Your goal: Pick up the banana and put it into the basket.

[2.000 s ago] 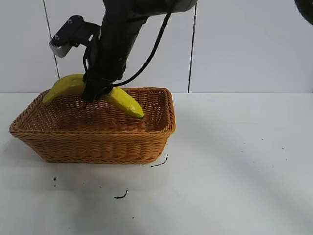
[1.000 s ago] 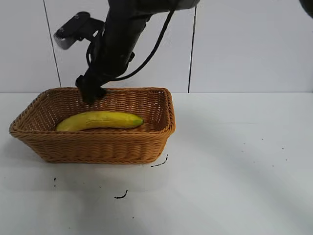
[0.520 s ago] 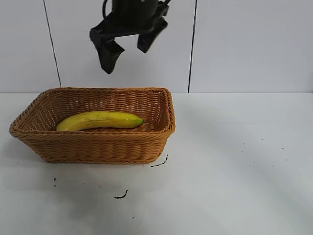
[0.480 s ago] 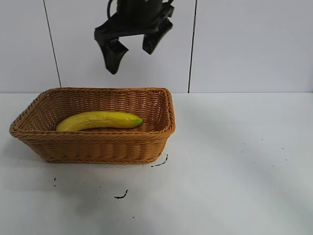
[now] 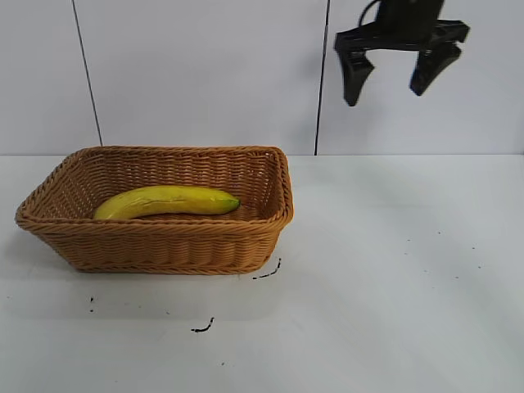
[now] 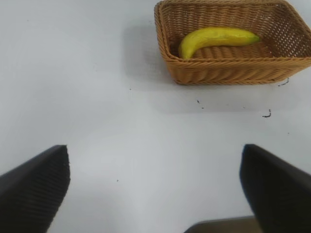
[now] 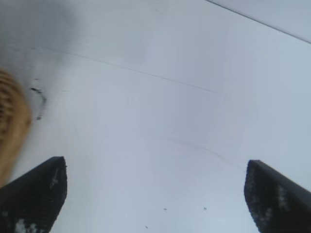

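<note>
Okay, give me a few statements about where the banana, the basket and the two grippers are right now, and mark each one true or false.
1. The banana lies inside the basket. True.
2. The right gripper is clamped on the banana. False: it hangs open high above the bare table, right of the basket, holding nothing.
3. The basket lies tipped on its side. False: it stands upright on the table.
4. The left gripper is open, with the basket off in the distance in its wrist view. True.
5. A second banana lies on the table. False: only one banana shows, in the basket.
</note>
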Motion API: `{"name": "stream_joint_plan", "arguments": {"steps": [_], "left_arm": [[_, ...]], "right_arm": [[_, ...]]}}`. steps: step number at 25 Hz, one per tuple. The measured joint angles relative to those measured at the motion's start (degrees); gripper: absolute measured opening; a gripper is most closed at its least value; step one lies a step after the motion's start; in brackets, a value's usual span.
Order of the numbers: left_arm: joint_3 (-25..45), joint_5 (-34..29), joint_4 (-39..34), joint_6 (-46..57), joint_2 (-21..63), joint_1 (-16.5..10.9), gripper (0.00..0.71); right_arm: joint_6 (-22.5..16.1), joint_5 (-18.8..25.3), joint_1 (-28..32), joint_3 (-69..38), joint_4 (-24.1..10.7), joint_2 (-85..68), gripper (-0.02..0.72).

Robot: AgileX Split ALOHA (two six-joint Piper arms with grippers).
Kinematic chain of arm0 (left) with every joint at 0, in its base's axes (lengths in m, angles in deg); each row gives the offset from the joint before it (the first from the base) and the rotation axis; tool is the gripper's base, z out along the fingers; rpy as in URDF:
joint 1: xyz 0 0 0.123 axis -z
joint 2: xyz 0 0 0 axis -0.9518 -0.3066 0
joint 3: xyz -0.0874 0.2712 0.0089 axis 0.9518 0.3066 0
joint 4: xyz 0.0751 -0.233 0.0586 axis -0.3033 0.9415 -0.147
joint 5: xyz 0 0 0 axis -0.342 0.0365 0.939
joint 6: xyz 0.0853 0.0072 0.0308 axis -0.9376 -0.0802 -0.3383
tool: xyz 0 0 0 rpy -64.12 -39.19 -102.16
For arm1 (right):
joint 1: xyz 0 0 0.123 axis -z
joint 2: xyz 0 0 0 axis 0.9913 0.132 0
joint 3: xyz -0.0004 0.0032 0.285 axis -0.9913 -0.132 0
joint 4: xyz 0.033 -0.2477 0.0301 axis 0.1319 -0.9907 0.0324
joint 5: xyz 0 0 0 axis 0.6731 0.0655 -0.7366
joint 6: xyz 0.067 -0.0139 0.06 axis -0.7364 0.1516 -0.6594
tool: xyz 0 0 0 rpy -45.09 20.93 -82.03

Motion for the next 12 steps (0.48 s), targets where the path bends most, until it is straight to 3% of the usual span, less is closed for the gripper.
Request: {"name": "stream_joint_plan", "arguments": {"steps": [5, 12], "left_arm": [[0.00, 0.00, 0.00, 0.00, 0.00, 0.00, 0.690], [0.00, 0.00, 0.00, 0.00, 0.00, 0.00, 0.690]], "right_arm": [[-0.51, -0.05, 0.97, -4.70, 2.40, -2.00, 0.692], [0.06, -0.15, 0.97, -19.02, 2.57, -10.72, 0.692]]}}
